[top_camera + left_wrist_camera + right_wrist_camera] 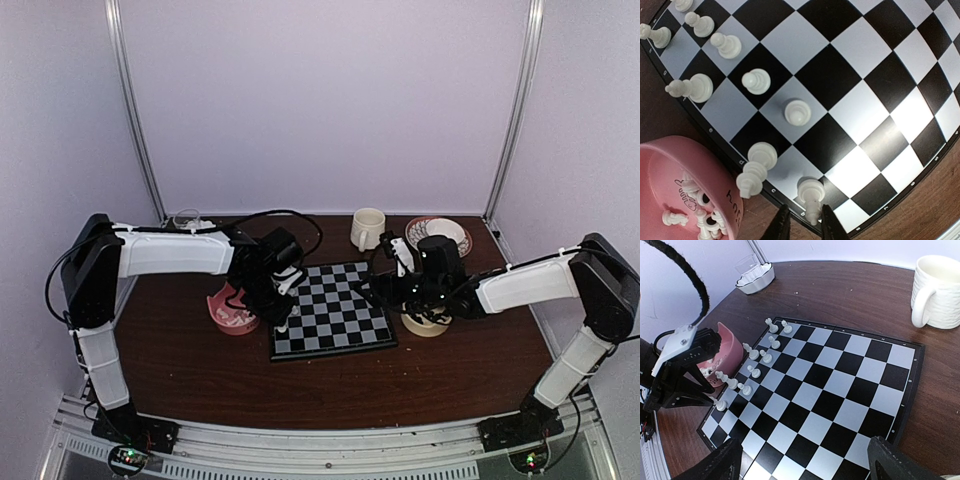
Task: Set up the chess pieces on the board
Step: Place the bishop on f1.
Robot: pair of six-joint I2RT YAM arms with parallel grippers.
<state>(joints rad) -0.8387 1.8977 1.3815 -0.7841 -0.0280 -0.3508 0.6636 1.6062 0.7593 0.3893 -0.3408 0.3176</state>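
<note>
Top external view: the board (345,315) lies flat in the middle of the brown table (200,375). The left gripper (283,322) hangs over its left edge and the right gripper (380,290) over its right edge. A pink bowl (228,318) sits just left of the board, a cream bowl (425,325) sits under the right arm, and a mug (367,228) and a patterned saucer (440,233) stand behind. Left wrist view: the left fingers (782,226) stand a little apart. One white piece (810,192) stands upright between their tips on an edge square at the board's near corner, and a sliver of gap shows beside it. More white pieces (756,81) stand in two lines along that side of the board, and others lie loose in the pink bowl beside the rim. Right wrist view: the right gripper's two fingers are spread wide with nothing between them, above the bare checks. The white pieces crowd the board's far-left edge, next to the pink bowl and the left gripper. A white fluted dish (756,277) sits at the back of the table, well apart from the board.
</note>
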